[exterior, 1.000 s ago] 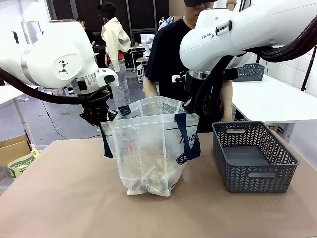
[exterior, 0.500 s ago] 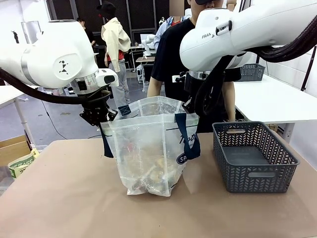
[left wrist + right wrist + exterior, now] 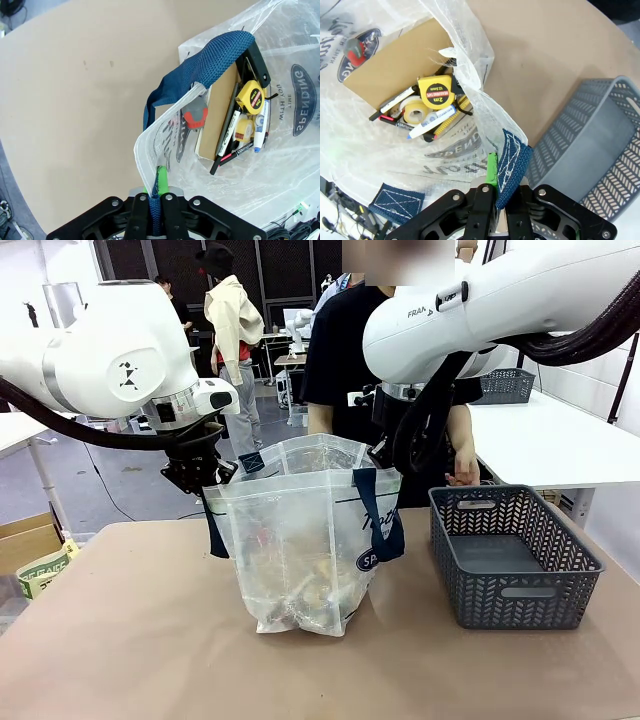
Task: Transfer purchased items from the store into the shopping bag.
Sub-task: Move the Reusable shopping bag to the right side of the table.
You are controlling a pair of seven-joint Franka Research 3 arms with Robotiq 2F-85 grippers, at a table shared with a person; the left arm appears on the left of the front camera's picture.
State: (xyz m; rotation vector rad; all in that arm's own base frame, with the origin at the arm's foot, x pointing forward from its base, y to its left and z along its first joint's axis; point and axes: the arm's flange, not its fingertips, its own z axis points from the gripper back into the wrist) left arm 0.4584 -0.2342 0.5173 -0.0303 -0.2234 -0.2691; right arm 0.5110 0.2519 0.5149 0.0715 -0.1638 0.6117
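Person's hand [image 3: 462, 473] now at basket [image 3: 520, 608] | bag [image 3: 300, 540] frosted, filled, navy-handled

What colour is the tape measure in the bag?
Yellow tape measure, clearest in the right wrist view.

Robot lab: white worktables [image 3: 545, 445], a cardboard box [image 3: 22, 538]

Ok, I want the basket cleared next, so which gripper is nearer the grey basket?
Right. The right gripper grips the bag on the side beside the basket; the left gripper grips the bag's opposite side, farther off.
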